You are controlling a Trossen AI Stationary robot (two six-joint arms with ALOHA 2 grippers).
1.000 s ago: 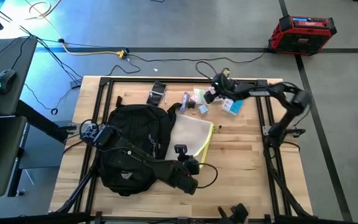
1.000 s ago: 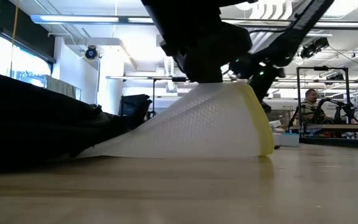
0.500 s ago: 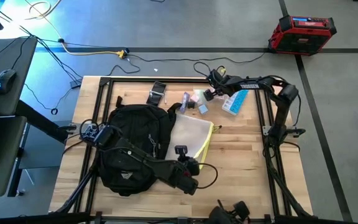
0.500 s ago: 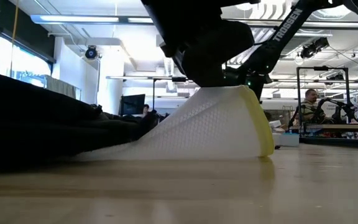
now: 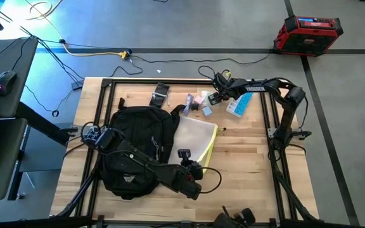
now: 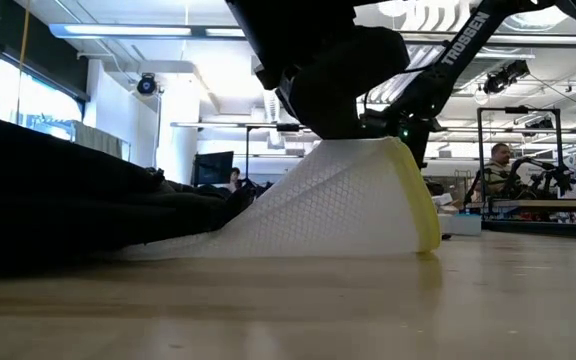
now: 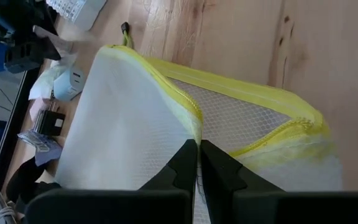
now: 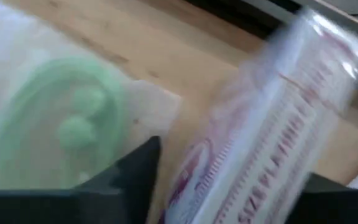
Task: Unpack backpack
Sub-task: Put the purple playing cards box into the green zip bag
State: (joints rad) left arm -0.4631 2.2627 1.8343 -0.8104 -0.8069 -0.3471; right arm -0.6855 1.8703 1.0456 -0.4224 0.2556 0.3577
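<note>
Left gripper, low in the centre of the high view, has its fingers pressed together on the yellow-trimmed edge of the mesh pouch, pinching a fold of it. Right gripper, in the upper middle of that frame, hangs over the scatter of small items at the table's far edge; I cannot tell how far its fingers are spread or whether they hold anything, though its wrist view shows a clear packet with red lettering between its fingers, beside a pale green round object. Going by size: the wooden table fills the middle of the frame, the black backpack lies at centre left, touching the pouch to its right, and a blue-and-white box sits upper right.
</note>
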